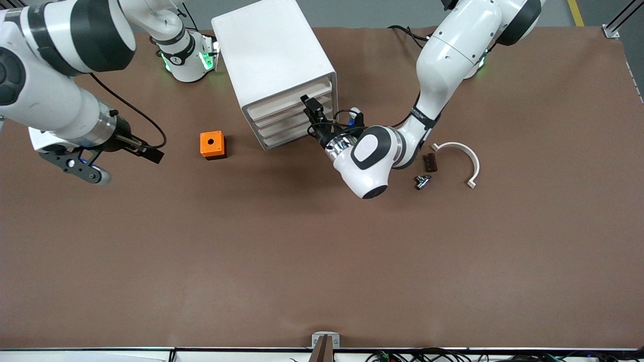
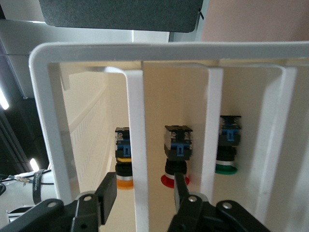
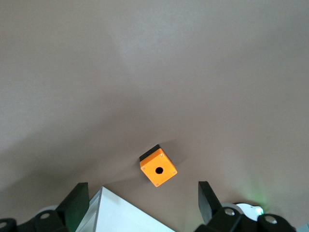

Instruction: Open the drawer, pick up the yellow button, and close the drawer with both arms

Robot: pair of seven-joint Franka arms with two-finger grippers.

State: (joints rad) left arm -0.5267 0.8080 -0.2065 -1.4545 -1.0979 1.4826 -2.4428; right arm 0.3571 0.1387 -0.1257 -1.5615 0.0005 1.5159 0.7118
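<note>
The white drawer cabinet [image 1: 274, 65] is standing on the counter [image 1: 322, 261], with the left gripper [image 2: 145, 193] reaching into its drawers [image 2: 159, 121], jaws apart around a white divider. The right gripper [image 3: 140, 203] is hovering over the orange cube [image 1: 212, 145] beside the cabinet, jaws wide. The orange-capped button [image 2: 123, 157] is sitting in the drawer compartment beside the red-capped one. I judge the jaws risk clamping the divider or the red neighbour. The button's cap is partly hidden by a finger.
</note>
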